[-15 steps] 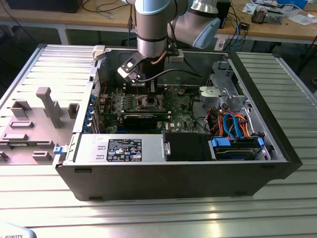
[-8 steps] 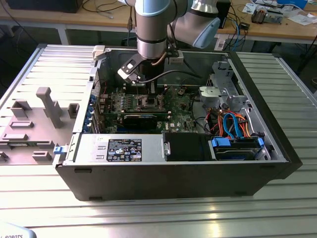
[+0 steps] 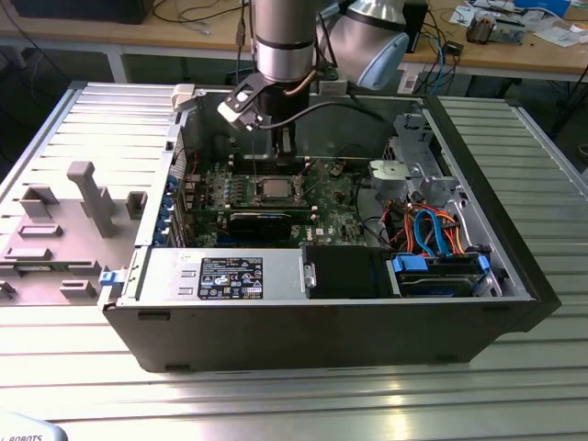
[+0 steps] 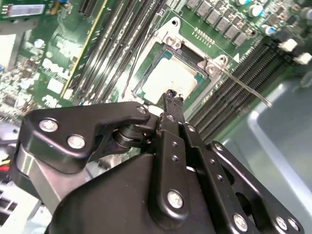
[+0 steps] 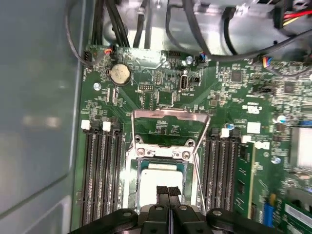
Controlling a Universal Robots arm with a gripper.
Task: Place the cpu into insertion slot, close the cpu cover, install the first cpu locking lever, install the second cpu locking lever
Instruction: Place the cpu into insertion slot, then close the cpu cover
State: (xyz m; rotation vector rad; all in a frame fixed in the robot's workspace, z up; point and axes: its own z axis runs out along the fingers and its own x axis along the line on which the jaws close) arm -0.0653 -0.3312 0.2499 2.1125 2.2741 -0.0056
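My gripper point(image 5: 168, 191) is pinched shut on nothing, its black fingertips just above one edge of the cpu point(image 5: 157, 176), a dull silver-grey square lying flat in the insertion slot point(image 5: 130, 180) at the middle of the green motherboard point(image 5: 234, 97). The cpu cover point(image 5: 170, 114), a thin silvery windowed frame, lies flipped open beside it. A wiry locking lever point(image 4: 243, 87) hangs free, so I judge only placement done.

Room lies open above the cpu point(image 5: 155, 176), hemmed by memory slots point(image 5: 100, 170) and the flipped-open cpu cover point(image 5: 170, 113).
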